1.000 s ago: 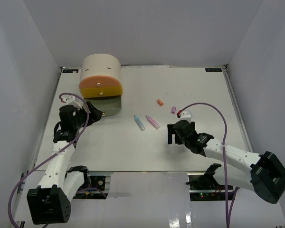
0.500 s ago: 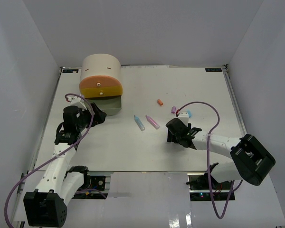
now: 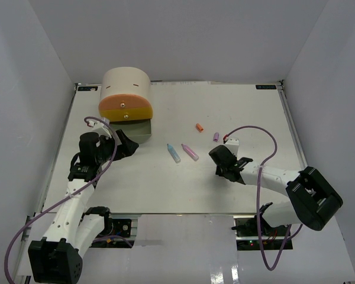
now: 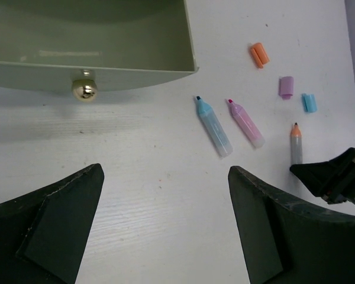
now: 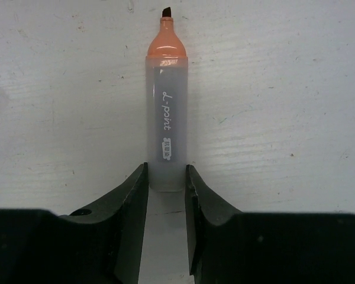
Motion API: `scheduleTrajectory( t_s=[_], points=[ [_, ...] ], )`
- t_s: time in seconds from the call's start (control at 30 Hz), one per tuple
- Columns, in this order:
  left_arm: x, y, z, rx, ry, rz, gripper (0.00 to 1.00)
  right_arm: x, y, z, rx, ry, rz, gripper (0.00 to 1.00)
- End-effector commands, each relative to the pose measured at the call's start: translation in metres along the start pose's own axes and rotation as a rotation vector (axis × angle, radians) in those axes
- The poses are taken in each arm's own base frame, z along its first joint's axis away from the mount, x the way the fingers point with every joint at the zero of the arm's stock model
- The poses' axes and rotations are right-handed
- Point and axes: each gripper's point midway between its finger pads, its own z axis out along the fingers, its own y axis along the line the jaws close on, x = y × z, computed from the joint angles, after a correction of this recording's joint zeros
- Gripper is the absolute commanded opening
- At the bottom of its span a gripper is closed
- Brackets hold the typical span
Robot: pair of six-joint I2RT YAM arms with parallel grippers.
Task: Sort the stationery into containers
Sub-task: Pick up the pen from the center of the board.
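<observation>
The right gripper [image 5: 165,177] is pinching the rear end of the orange-tipped marker [image 5: 166,106], which is lying flat on the counter [image 5: 272,118] with its nib pointing to 12 o'clock. "d-point" is showing on its barrel. The left gripper [image 4: 164,171] is hanging wide open and empty, with the grey-green drawer [image 4: 106,71] at its 11 o'clock.

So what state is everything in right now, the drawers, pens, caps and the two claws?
Grey-green drawer: pulled open.
Orange drawer: shut.
Yellow drawer: shut.
Blue marker: uncapped, lying flat.
Pink marker: uncapped, lying flat.
Orange marker: uncapped, tail pinched.
Orange cap: off, loose.
Purple cap: off, loose.
Blue cap: off, loose.
Left gripper: open, empty.
Right gripper: shut on orange marker.
</observation>
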Motion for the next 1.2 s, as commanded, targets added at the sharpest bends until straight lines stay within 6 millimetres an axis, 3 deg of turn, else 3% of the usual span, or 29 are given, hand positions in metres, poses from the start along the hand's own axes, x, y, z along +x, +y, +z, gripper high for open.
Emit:
scheduleTrajectory(
  t_s=[0.0,0.17,0.3,0.33,0.37,0.47,0.67,0.77,0.9,1.17],
  points=[
    [-0.008,-0.031,-0.011,0.122,0.013,-0.018,0.97,0.005,-0.008,0.001,0.023,0.008,0.019,0.29],
    [-0.013,-0.068,-0.022,0.264,0.059,-0.070,0.96,-0.011,0.003,-0.009,-0.056,-0.047,-0.027,0.11],
    [-0.020,-0.102,-0.025,0.346,0.101,-0.094,0.96,-0.037,0.027,-0.031,-0.195,-0.177,-0.136,0.08],
    [-0.022,-0.107,-0.025,0.354,0.106,-0.112,0.96,-0.041,0.036,-0.040,-0.239,-0.218,-0.209,0.08],
    [-0.025,-0.112,-0.023,0.353,0.106,-0.120,0.96,-0.060,0.049,-0.056,-0.307,-0.307,-0.202,0.08],
    [-0.031,-0.134,-0.018,0.388,0.123,-0.125,0.95,-0.088,0.078,-0.093,-0.480,-0.476,-0.272,0.11],
    [-0.040,-0.189,0.004,0.450,0.136,-0.087,0.79,-0.119,0.118,-0.152,-0.704,-0.686,-0.355,0.13],
    [-0.044,-0.211,0.016,0.461,0.129,-0.076,0.74,-0.130,0.126,-0.166,-0.735,-0.736,-0.362,0.14],
    [-0.036,-0.243,0.031,0.484,0.145,-0.063,0.69,-0.141,0.133,-0.180,-0.763,-0.785,-0.359,0.14],
    [-0.023,-0.252,0.056,0.436,0.174,-0.083,0.61,-0.151,0.132,-0.187,-0.748,-0.827,-0.355,0.14]
  ],
)
